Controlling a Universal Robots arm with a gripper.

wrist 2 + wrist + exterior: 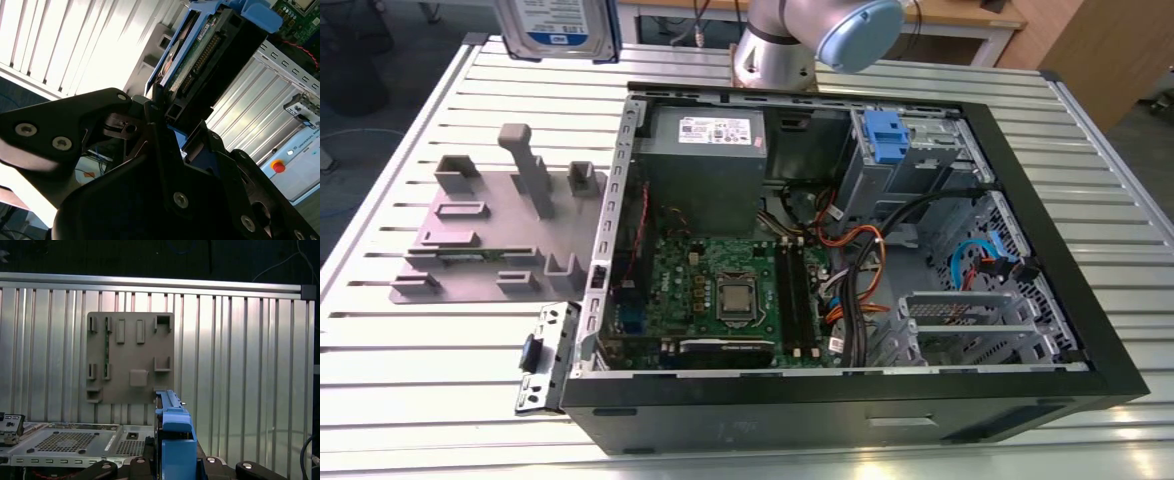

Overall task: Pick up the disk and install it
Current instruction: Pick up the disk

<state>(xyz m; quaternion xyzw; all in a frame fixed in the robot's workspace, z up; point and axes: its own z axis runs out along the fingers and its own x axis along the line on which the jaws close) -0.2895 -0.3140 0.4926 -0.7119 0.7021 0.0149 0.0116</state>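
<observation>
The disk (558, 28), a silver drive with a white-and-blue label in a blue bracket, hangs in the air over the table's far corner at the exterior view's left. Both wrist views show my gripper (172, 117) shut on it. The second wrist view shows the disk's (197, 55) circuit-board side and connector between the black fingers (155, 120). In the first wrist view the disk (174, 432) stands edge-on in my gripper (175, 471), above the grey stand. The open computer case (1047, 210) lies on the table with a blue bracket (886, 135) in its drive bay.
A grey plastic stand (494, 235) with upright posts sits at the exterior view's left of the case, also seen from above as the grey stand (130, 357). A small metal panel (544, 355) lies by the case's near corner. The arm's base (774, 55) stands behind the case.
</observation>
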